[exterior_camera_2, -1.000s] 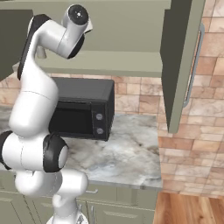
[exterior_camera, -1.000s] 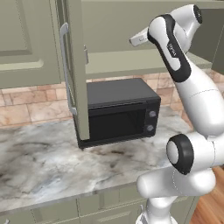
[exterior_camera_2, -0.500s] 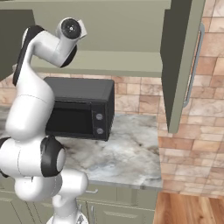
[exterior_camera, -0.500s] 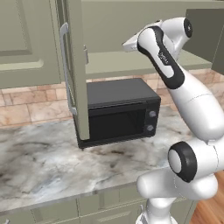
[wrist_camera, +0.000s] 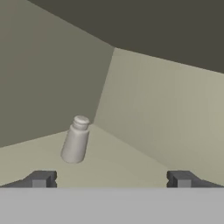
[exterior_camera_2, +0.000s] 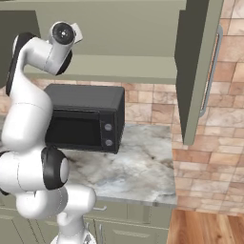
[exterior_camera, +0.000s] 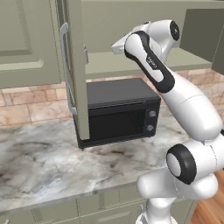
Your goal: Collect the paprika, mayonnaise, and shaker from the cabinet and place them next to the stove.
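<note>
One shaker (wrist_camera: 75,140) stands inside the cabinet (wrist_camera: 153,118) before the gripper's (wrist_camera: 111,178) wide-spread, empty jaws.

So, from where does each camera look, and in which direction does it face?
Left base view: behind the arm's left, facing the microwave and open cabinet; arm at right.
Right base view: behind its right, same microwave and cabinet; arm at left.
Hand view: on the hand, facing inside the cabinet at the shaker; open fingers below.
</note>
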Tool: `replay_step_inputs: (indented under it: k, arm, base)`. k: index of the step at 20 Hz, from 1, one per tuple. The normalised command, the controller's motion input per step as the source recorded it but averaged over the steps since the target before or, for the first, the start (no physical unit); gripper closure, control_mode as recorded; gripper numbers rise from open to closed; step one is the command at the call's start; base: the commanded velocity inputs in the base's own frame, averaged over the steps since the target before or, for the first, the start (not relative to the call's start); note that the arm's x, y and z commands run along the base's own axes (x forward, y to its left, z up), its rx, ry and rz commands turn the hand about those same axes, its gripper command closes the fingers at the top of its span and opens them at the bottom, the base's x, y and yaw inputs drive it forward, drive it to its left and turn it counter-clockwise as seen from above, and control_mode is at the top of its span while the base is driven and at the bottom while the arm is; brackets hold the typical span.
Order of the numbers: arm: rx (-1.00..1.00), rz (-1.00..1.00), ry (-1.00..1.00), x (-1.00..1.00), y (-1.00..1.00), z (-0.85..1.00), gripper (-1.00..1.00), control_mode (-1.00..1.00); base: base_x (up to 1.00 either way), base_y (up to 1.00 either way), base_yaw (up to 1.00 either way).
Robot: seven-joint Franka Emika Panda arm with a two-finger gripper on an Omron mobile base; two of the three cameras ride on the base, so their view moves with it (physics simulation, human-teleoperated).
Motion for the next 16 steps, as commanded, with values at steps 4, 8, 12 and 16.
replay_step_inputs:
  k: [4, 8, 12, 16]
  arm:
    - [0.01, 0.00, 0.00, 0.00, 0.42, 0.00, -1.00, -1.00]
    - [0.04, 0.00, 0.00, 0.00, 0.32, -0.03, -1.00, -1.00]
    - [0.06, 0.00, 0.00, 0.04, 0.29, -0.06, -1.00, -1.00]
    - [0.08, 0.00, 0.00, 0.02, 0.21, -0.21, -1.00, -1.00]
  base:
    - [0.00, 0.00, 0.00]
    - [0.00, 0.00, 0.00]
    - [0.00, 0.00, 0.00]
    - [0.00, 0.00, 0.00]
